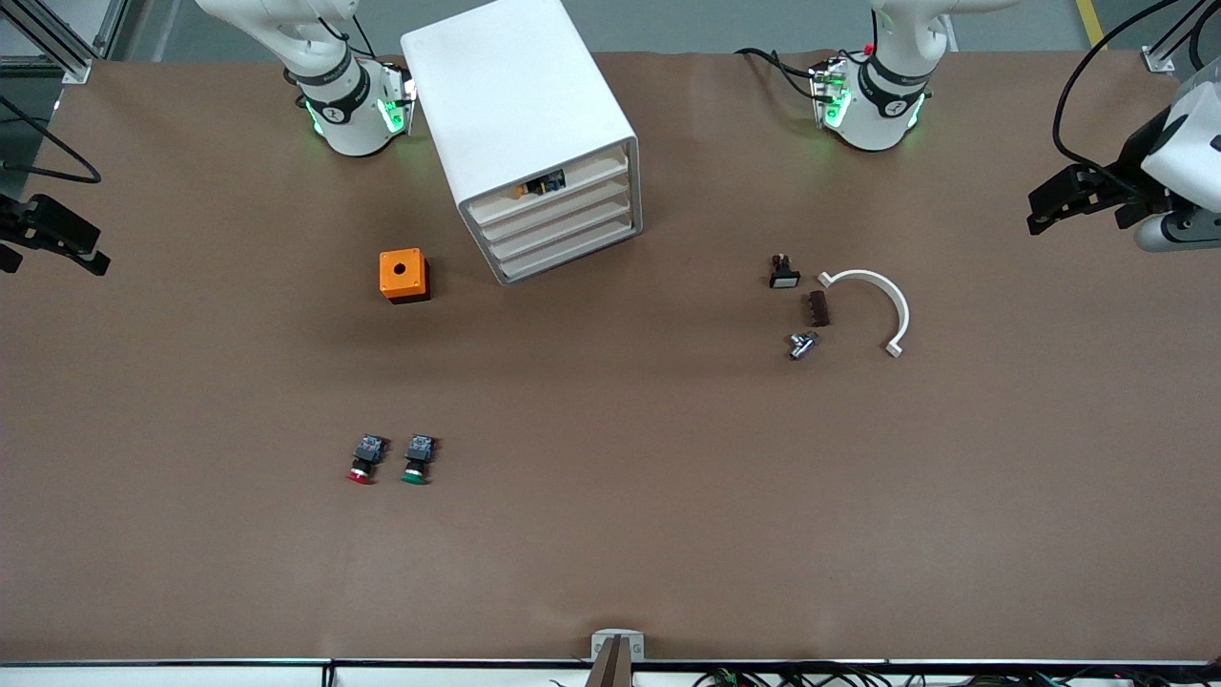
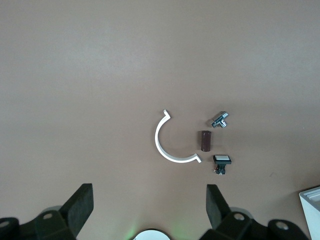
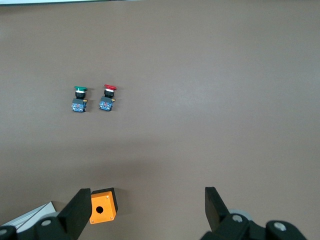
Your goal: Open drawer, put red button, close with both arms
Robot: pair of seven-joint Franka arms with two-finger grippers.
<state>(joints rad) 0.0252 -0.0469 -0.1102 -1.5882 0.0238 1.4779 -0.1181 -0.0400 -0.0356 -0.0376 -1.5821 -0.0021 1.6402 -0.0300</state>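
The white four-drawer cabinet (image 1: 520, 105) stands between the arm bases. Its second drawer (image 1: 558, 207) is shut; small parts show in the top drawer (image 1: 541, 183). The red button (image 1: 362, 460) lies on its side on the brown table, nearer the front camera than the cabinet, beside a green button (image 1: 417, 459). It also shows in the right wrist view (image 3: 107, 97). My right gripper (image 1: 48, 253) (image 3: 147, 207) is open and empty, high over the right arm's end of the table. My left gripper (image 1: 1045, 205) (image 2: 148, 200) is open and empty, high over the left arm's end.
An orange box (image 1: 403, 275) (image 3: 102, 206) sits beside the cabinet toward the right arm's end. Toward the left arm's end lie a white C-shaped clip (image 1: 882, 301) (image 2: 167, 145), a brown block (image 1: 817, 308), a metal part (image 1: 801, 344) and a white-capped switch (image 1: 783, 273).
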